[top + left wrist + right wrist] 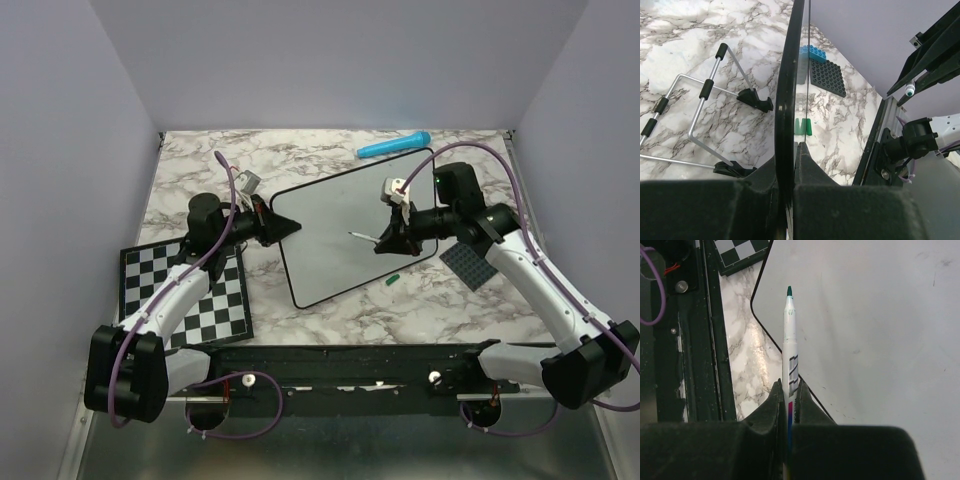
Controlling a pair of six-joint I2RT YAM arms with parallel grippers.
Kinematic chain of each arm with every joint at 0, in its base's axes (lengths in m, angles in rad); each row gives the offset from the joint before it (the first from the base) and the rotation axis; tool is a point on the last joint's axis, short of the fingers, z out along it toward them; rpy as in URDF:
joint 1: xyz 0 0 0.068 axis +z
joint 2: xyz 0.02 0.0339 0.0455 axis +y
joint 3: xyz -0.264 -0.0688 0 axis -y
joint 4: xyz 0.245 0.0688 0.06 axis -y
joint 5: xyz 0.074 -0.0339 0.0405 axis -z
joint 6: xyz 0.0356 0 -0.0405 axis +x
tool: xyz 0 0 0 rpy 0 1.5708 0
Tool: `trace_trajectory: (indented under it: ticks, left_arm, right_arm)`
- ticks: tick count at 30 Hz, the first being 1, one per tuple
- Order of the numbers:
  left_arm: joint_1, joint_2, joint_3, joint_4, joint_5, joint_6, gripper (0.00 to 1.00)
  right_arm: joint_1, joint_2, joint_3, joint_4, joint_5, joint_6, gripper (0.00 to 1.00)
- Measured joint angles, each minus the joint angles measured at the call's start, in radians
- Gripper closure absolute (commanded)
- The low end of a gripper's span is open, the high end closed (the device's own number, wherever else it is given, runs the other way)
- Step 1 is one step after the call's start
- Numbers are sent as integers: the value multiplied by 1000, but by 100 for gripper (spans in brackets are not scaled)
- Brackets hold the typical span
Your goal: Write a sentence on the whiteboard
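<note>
From the left wrist view the whiteboard shows edge-on, so its writing face is almost wholly out of sight. Its near rim vanishes between the fingers of the left gripper. A green cap and a blue brick lie against that grazing face, and their inner ends cannot be told from reflection. The wire stand runs off the left edge. In the right wrist view the marker has its lower barrel buried in the right gripper, and its label print is too small to read. The checkerboard is cut by the top edge. From above, whether the marker tip touches the board cannot be told.
</note>
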Motion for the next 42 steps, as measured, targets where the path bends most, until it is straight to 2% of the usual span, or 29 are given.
trace_trajectory:
  ticks: [14,25,42]
  left_arm:
    - [-53,-20,16,-30,-34,60,100]
    - [-58,-23,16,-31,-35,92,100]
    - [-69,-9,16,-35,-34,127,100]
  right_arm:
    - [2,42,99,-92,-30,-54,99]
    - [67,158,124,-10,-23,30,99]
    - [72,196,134,40,-23,38,99]
